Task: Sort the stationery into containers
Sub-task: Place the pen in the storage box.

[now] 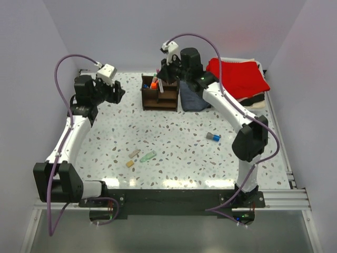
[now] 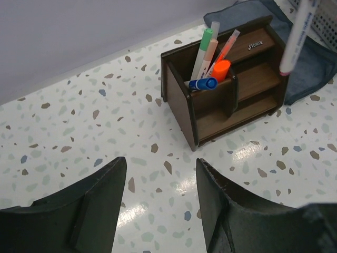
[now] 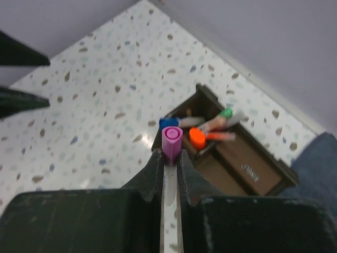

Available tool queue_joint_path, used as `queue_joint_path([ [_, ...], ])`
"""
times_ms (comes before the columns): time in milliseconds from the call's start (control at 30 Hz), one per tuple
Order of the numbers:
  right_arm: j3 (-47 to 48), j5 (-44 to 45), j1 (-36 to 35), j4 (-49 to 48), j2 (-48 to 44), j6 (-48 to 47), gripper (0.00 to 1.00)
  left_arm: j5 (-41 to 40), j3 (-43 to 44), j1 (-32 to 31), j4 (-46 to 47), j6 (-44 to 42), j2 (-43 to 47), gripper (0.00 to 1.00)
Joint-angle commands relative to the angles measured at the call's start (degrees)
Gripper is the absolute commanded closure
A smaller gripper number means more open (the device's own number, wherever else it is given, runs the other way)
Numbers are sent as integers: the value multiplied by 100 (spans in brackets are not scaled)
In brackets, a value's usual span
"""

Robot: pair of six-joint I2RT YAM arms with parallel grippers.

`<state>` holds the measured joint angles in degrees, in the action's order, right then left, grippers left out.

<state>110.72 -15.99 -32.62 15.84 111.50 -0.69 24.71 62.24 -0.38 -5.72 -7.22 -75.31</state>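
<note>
1. Right wrist view: the right gripper [image 3: 169, 158] is pressed together, pinching a purple-capped pen [image 3: 171, 138] cap-up above the organizer [image 3: 247, 174], apparently lined up with its tall compartment.
2. That compartment already holds several pens [image 2: 208, 52], leaning against its walls.
3. The left gripper [image 2: 160, 166] is spread and empty, high over the bench [image 2: 79, 121], standing clear of the drop.
4. Well apart from the organizer, 2 tan blocks [image 1: 130, 164], 1 pale green piece [image 1: 148, 156] and 1 blue-capped item [image 1: 213, 136] lie unsorted.
</note>
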Motion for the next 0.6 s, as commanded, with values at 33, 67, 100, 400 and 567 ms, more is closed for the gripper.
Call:
queue_joint_path([
  [33, 520, 140, -25, -2960, 923, 280, 100, -239, 429, 38, -394, 204, -247, 40],
  [67, 599, 149, -25, -3111, 1022, 280, 100, -230, 447, 38, -508, 134, -265, 40],
  [100, 652, 149, -25, -3287, 1101, 271, 100, -247, 465, 38, -562, 81, -300, 40],
  [400, 969, 201, -51, -4378, 1945, 227, 100, -362, 605, 38, -835, -209, -686, 40],
  [567, 864, 53, -139, -4721, 2147, -177, 100, -379, 842, 38, -887, -367, -880, 40],
])
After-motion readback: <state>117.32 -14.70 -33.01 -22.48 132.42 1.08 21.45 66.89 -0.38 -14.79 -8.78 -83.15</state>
